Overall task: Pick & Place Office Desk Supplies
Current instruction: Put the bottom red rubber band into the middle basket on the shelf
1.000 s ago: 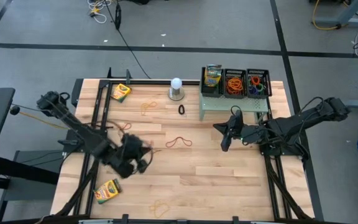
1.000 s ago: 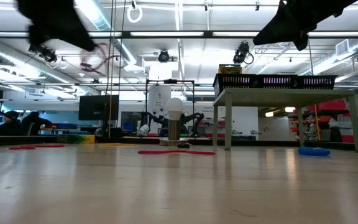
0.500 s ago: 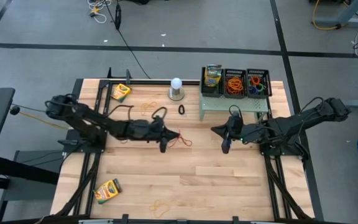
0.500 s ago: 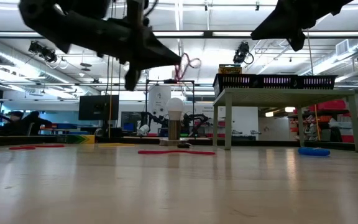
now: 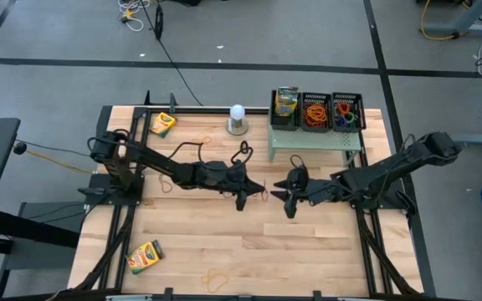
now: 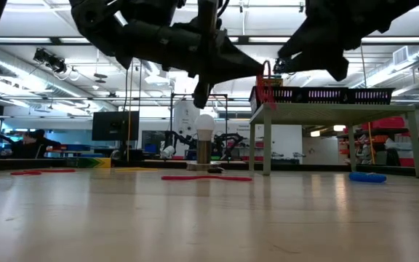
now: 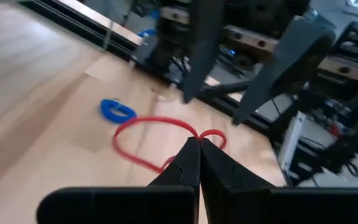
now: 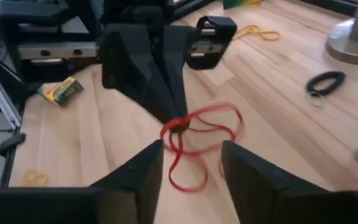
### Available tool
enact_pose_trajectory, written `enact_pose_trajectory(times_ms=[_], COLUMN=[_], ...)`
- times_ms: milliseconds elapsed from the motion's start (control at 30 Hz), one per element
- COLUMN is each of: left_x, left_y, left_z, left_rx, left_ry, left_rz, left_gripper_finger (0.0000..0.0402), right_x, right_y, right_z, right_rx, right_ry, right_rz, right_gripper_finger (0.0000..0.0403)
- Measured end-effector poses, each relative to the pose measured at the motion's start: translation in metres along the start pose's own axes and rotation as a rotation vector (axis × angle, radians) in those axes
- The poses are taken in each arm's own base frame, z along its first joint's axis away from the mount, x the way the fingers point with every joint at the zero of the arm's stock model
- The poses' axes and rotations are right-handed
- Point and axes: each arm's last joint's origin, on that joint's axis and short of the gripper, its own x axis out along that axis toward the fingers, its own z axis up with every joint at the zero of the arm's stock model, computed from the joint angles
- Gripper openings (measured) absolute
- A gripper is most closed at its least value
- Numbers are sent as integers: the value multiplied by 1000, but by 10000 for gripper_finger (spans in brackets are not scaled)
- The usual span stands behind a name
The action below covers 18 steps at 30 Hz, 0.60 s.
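Near the centre of the high view, the left gripper [image 5: 243,197] was clamped tight on a red rubber band [image 7: 160,134], holding it above the table [image 5: 308,251], with the loop dangling from its tips. Facing it just to the right, the right gripper [image 5: 287,197] had its fingers [image 8: 143,173] spread apart just short of the hanging band, not yet pinching it (a mid-air handover, by the look of it).

The main risk was the band's slackness. Its loop hung loose and twisted, so the right fingers could close on air or catch only one strand. If the left gripper then let go early, the band would drop to the wood below. The two tools also sat very close, so a small misjudgement could knock their tips together and flick the band away.

The baskets [image 5: 315,111] on the green riser [image 5: 308,139] at upper right were well apart from here, and a weak pinch might slip on the way there.
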Motion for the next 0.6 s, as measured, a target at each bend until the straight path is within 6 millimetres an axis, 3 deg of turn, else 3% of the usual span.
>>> enact_pose_trajectory(times_ms=[200,600], left_x=[1,1], left_y=[-4,-5], left_z=[5,7], left_rx=[21,23], left_ry=[5,-8], left_rz=[-40,-57], left_gripper_finger=[1,2], right_x=[12,29], right_y=[3,-2], right_z=[-6,1], right_rx=[-34,-17], right_ry=[3,15], right_rz=[-3,87], right_gripper_finger=[203,207])
